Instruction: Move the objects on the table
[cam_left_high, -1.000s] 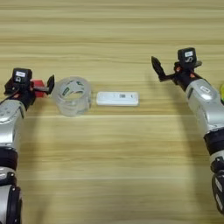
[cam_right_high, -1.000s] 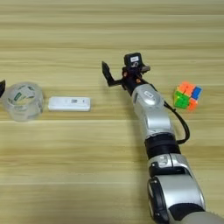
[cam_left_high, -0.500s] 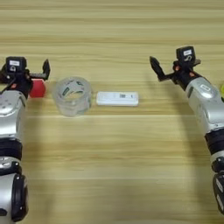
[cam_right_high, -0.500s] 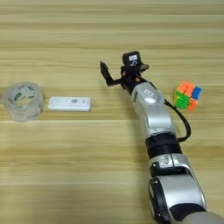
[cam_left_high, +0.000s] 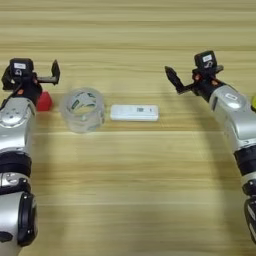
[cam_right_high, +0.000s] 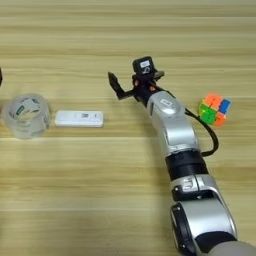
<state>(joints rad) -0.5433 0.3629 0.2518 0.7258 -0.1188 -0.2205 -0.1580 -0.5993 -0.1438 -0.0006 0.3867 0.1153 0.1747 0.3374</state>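
On the light wood-grain table (cam_left_high: 130, 190), the left gripper (cam_left_high: 31, 79) hangs with fingers spread just above the small red cube (cam_left_high: 44, 101). Beside it sit the clear tape roll (cam_left_high: 83, 109) and flat white rectangular bar (cam_left_high: 134, 112). The right gripper (cam_left_high: 192, 80) hovers open, holding nothing, left of a multicoloured puzzle cube (cam_right_high: 214, 109).

table (cam_left_high: 130, 200): light wood grain, darker plank lines
red cube (cam_left_high: 44, 101): plain red
tape roll (cam_left_high: 82, 109): see-through, little green print inside
white bar (cam_left_high: 134, 112): white, tiny grey markings
puzzle cube (cam_right_high: 214, 109): orange, green, blue squares
left gripper (cam_left_high: 35, 76): black fingers, silver arm
right gripper (cam_left_high: 192, 80): same black and silver
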